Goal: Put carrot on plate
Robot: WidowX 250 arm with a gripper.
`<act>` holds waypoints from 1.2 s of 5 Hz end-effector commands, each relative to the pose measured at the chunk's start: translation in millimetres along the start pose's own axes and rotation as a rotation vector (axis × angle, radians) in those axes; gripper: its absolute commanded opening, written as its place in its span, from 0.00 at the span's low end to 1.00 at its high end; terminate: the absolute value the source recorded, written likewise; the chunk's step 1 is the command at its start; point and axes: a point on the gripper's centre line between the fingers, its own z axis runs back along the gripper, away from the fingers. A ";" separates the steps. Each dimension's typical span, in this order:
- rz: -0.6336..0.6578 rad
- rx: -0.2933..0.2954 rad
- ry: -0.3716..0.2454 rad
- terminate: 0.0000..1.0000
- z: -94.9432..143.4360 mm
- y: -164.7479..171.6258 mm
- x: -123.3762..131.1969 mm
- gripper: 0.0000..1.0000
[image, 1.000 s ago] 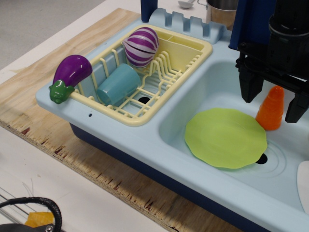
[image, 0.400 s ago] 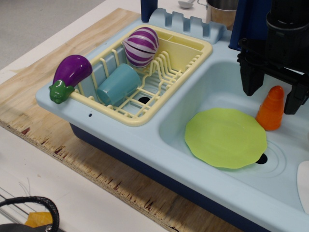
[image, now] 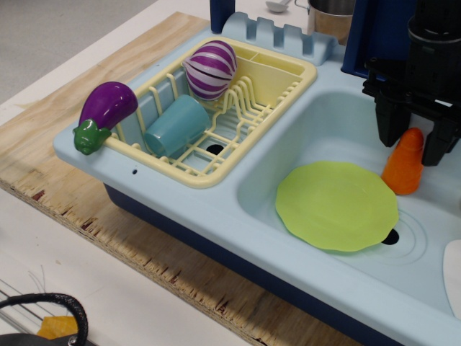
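Note:
The orange carrot (image: 403, 173) stands upright on the floor of the light blue sink (image: 324, 122), just right of the lime-green plate (image: 336, 205), touching or nearly touching its rim. The plate lies flat in the sink. My black gripper (image: 413, 153) comes down from above with one finger on each side of the carrot's narrow top. The fingers (image: 391, 126) are still partly open around the tip, so the gripper is not yet shut on the carrot. The carrot's base still rests on the sink floor.
A yellow dish rack (image: 216, 108) left of the sink holds a teal cup (image: 175, 126) and a purple-striped ball (image: 210, 68). A purple eggplant (image: 106, 112) lies on the rack's left corner. A metal pot (image: 331, 14) stands behind. The drain (image: 390, 236) is beside the plate.
The gripper has shifted slightly right and its fingers have closed in from a wide stance around the carrot's top. The carrot and plate have not moved.

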 end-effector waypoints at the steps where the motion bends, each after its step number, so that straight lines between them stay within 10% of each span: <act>1: -0.008 0.019 -0.061 0.00 27.8 -5.3 5.1 0.00; 3: -0.027 0.087 -0.149 0.00 52.7 -11.9 4.3 0.00; 6: 0.166 0.088 -0.093 0.00 55.4 2.5 -41.8 0.00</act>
